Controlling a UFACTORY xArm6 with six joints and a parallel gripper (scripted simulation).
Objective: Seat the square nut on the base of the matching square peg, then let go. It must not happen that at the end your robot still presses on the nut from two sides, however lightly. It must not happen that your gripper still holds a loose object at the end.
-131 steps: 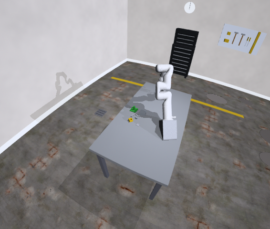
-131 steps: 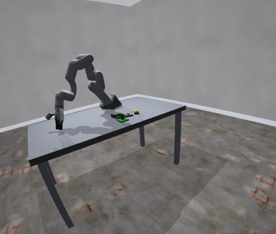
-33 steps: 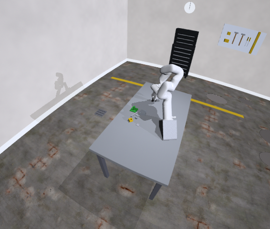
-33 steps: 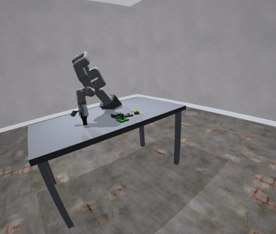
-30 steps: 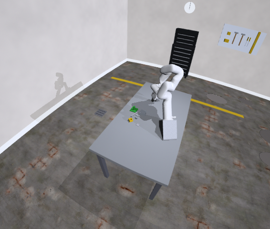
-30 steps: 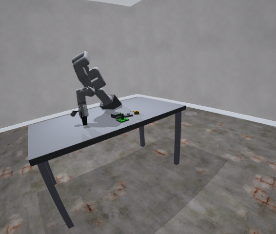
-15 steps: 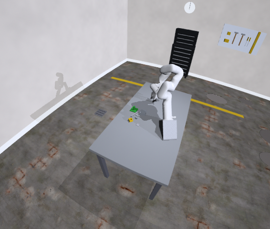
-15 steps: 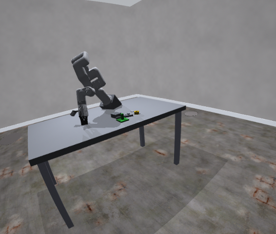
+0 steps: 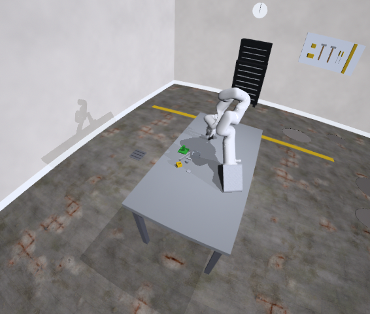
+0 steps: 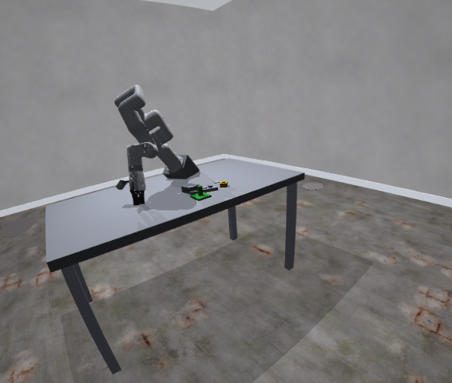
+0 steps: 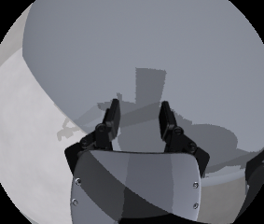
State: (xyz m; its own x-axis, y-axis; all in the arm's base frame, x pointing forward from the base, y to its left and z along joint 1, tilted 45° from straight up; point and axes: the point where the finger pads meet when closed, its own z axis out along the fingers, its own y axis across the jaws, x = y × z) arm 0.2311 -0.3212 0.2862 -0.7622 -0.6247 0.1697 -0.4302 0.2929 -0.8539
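My gripper (image 9: 210, 137) hangs low over the far part of the table, fingers pointing down; it also shows in the exterior view (image 10: 137, 201). In the wrist view the gripper (image 11: 138, 118) is open, with only bare table top and shadow between the fingers. A green base with an upright peg (image 9: 183, 149) (image 10: 200, 193) and a small yellow base (image 9: 178, 164) (image 10: 223, 183) stand well away from the gripper. A grey nut with a handle (image 9: 187, 157) lies between them, too small to tell its shape. No nut or peg shows in the wrist view.
The arm's white pedestal (image 9: 231, 177) stands near the table's right edge. A small grey piece (image 9: 188, 171) lies by the yellow base. A black rack (image 9: 252, 70) stands against the back wall, off the table.
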